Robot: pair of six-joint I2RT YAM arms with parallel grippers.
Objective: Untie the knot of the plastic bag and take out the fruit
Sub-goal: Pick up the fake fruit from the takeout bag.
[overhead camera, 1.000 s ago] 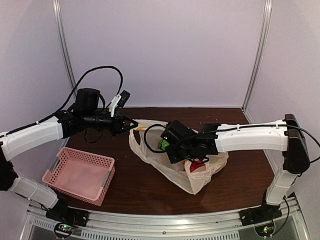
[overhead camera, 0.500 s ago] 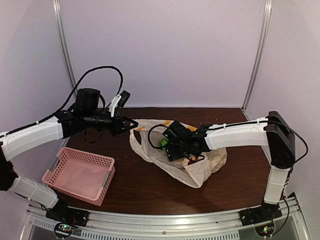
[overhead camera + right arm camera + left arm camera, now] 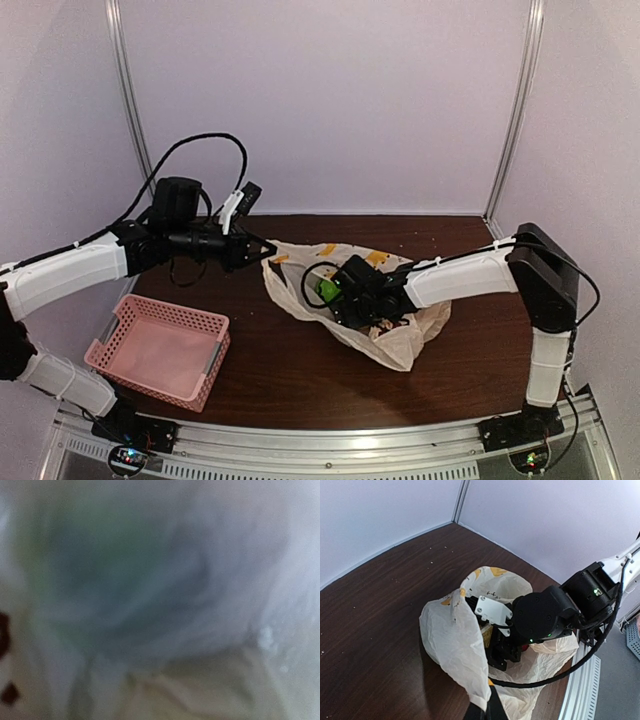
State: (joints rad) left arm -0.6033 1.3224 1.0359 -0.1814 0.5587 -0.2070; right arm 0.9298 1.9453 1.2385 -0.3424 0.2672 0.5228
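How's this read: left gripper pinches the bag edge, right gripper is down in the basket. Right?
No. The right gripper is down in the bag, not the basket, which sits apart at near left; the top view shows it. The left gripper does pinch the bag edge.

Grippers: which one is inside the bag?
The right gripper, reaching down inside the plastic bag beside the green fruit. The left gripper is outside, shut on the bag's edge, holding it up.
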